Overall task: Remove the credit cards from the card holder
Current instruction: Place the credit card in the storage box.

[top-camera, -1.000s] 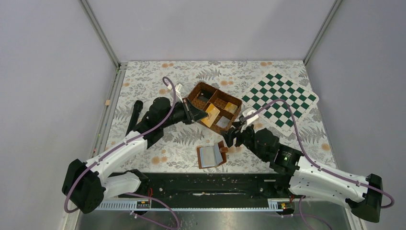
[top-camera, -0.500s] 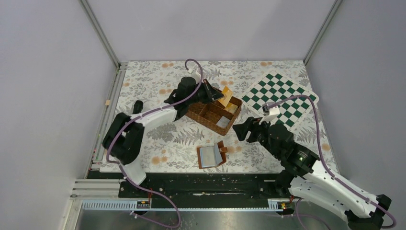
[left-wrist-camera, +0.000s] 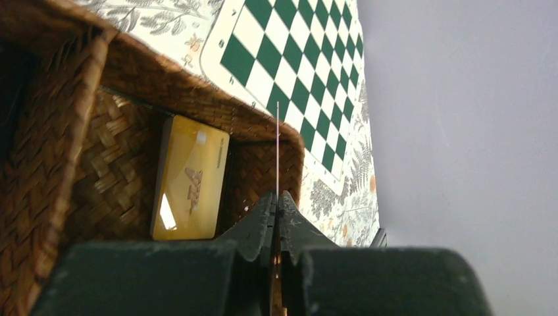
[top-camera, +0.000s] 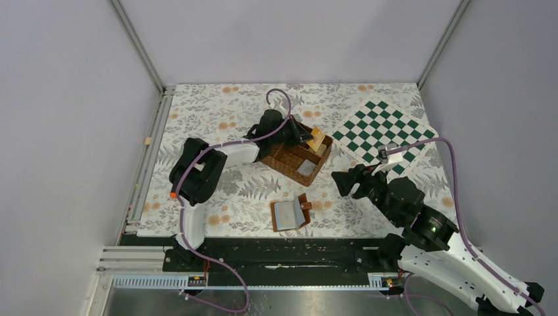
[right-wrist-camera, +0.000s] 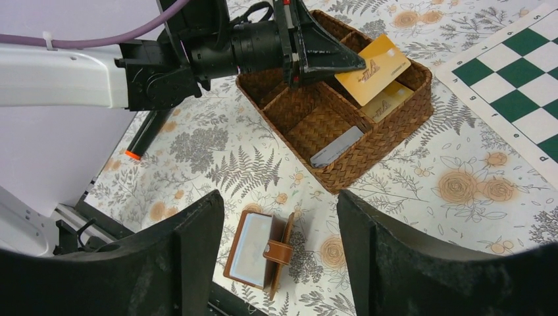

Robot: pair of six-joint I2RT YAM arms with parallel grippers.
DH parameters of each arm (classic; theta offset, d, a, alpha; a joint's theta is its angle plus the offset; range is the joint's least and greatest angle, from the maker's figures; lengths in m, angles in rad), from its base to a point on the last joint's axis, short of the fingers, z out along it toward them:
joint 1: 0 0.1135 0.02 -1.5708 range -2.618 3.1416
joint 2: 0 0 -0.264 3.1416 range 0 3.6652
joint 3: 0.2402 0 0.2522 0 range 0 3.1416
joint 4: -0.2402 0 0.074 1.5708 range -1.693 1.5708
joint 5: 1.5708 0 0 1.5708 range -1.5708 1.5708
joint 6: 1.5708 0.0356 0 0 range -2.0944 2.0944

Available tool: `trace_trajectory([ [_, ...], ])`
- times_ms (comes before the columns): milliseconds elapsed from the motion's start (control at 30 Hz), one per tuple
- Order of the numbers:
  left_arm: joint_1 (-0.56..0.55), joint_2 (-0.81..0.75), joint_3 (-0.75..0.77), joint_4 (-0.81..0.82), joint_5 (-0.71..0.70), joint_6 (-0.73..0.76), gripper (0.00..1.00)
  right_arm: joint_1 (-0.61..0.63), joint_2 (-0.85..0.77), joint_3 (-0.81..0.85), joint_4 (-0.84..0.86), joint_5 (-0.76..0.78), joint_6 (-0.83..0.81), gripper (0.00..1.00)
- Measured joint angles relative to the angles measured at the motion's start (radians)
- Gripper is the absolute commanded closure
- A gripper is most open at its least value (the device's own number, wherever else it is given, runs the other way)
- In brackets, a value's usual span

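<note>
- Right wrist view: left gripper (right-wrist-camera: 342, 60) has its fingers pressed together on a gold card (right-wrist-camera: 374, 69), held tilted over the far-right compartment of the woven basket (right-wrist-camera: 342, 178).
- Left wrist view: that card shows edge-on as a thin line between the fingers. A second gold card (left-wrist-camera: 191, 178) lies flat in the compartment below, so this looks like a drop-off pose.
- A grey card (right-wrist-camera: 335, 147) lies in the near compartment, so the basket looks to be the collection bin.
- Card holder (top-camera: 289, 214) lies open on the table (top-camera: 197, 112) near the front edge, blue-grey pocket up. Can't tell if any cards are left inside.
- Right gripper (top-camera: 343, 182) is spread wide, holding nothing, off to the holder's right, apart from it. Probably parked clear of the left arm's drop.
</note>
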Motion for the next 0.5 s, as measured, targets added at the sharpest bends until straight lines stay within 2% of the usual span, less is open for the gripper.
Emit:
trace_trajectory([
  [500, -0.002, 0.068, 0.048, 0.063, 0.019, -0.009, 1.00, 0.000, 0.005, 0.006, -0.006, 0.031, -0.051, 0.28],
])
